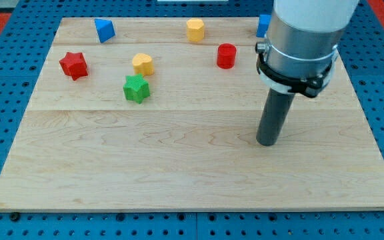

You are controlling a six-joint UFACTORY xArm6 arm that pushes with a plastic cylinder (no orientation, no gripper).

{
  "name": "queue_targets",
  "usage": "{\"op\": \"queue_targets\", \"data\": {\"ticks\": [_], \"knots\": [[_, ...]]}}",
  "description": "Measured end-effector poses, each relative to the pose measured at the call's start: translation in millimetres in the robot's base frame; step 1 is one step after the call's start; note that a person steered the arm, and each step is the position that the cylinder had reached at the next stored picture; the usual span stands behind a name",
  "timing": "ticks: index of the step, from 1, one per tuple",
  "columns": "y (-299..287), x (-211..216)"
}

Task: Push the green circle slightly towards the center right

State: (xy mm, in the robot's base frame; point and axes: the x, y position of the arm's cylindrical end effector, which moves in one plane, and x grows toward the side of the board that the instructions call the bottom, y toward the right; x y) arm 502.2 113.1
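My tip [267, 142] rests on the wooden board [179, 167] at the centre right, with no block touching it. The only green block I see is a ridged, star-like one [137, 88] at the left of centre, far to the left of my tip. No green circle shows. The arm's wide body hides part of the board's upper right.
A red star [74, 65] lies at the left and a yellow heart [143, 64] just above the green block. A blue triangle [104, 30] and a yellow hexagon [195, 30] lie along the top. A red cylinder [226, 56] sits up and left of my tip. A blue block [263, 25] is half hidden by the arm.
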Motion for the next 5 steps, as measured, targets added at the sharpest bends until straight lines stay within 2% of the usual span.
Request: {"op": "queue_targets", "data": {"ticks": [2, 5], "knots": [[8, -57], [56, -77]]}}
